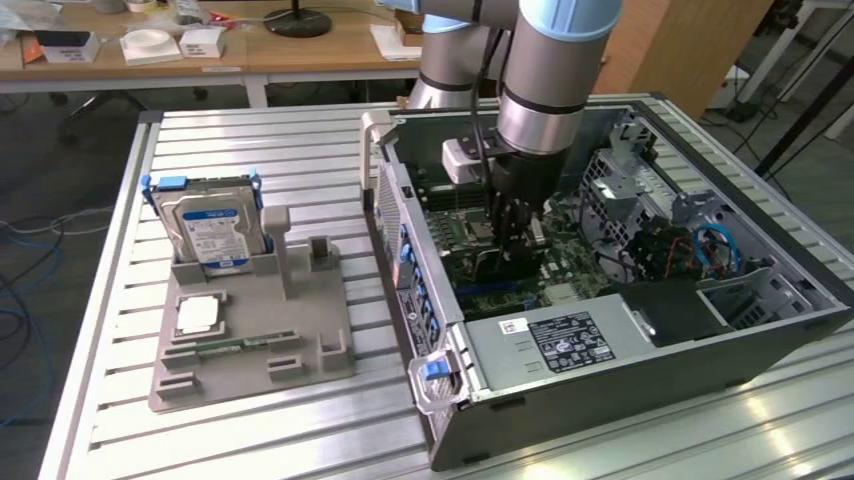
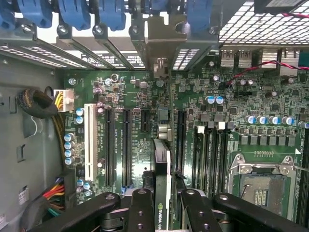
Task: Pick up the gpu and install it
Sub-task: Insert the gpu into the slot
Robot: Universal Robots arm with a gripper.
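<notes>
**GPU held edge-on over the motherboard inside the open case**

While the grey slatted aluminium table (image 1: pixel 267 440) lies bare along its near edge, the first thing standing on it, toward the exterior view's left, is a grey moulded plastic parts holder (image 1: pixel 254 345). A small square silver processor chip (image 1: pixel 198 315) lies flat in one of its near recesses, and a narrow green memory stick (image 1: pixel 240 347) lies just beside that. At the holder's far end a boxy silver hard drive with a blue-and-white label (image 1: pixel 207 230) stands upright in a slot.

To the exterior view's right sits the open black and grey metal computer case (image 1: pixel 747 330), lying on its side, with a grey power supply box bearing a black label (image 1: pixel 561 345) at its near end. Farther in, the black two-fingered gripper (image 1: pixel 514 240) on the silver and pale blue robot arm (image 1: pixel 554 70) reaches straight down into the case. In the wrist view the gripper (image 2: pixel 161 203) is clamped on the thin green and black GPU card (image 2: pixel 161 159), its fingers (image 2: pixel 140 208) pressing both faces of the card. The card stands on edge above the green motherboard (image 2: pixel 140 145), lined up with the long black expansion slots, its beige metal end bracket (image 2: pixel 159 43) standing at the row of blue slot clips (image 2: pixel 77 12) on the case wall.

Beyond the case, wooden desks (image 1: pixel 320 50) carry white boxes and a black lamp base
</notes>
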